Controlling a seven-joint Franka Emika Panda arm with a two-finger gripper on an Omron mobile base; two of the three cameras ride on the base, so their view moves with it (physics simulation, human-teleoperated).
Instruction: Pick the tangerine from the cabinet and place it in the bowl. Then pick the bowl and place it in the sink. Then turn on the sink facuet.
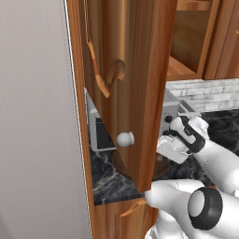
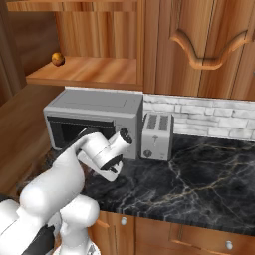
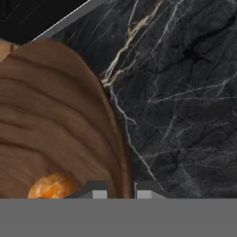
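Cabinet [image 2: 84,69] is open, and its door [image 1: 135,70] swings out over the worktop [image 2: 189,174] right above the work area. Biggest risk, I'd judge: a straight lift sends the arm or bowl into the door's lower edge, since the hand works just under and beside it. The microwave [image 2: 94,107] sits close behind, so a backward swing could clip it. The toaster [image 2: 157,130] stands just beside it and is less of a worry. The bowl [image 3: 46,115] rests on the worktop in front of the microwave, and the hand [image 3: 121,192] is open around its rim, one tip inside and one outside. A one-sided pinch on a wide shallow bowl is likely to tilt or slip once lifted. The tangerine [image 3: 51,186] lies inside the bowl close to the rim between the tips. Any tilt or jerk could roll it out over the low wall on the way to the sink. A second small orange fruit [image 2: 58,59] sits on the cabinet shelf and could be mistaken for the target. No brands, labels or readable writing anywhere; the appliance fronts are plain.
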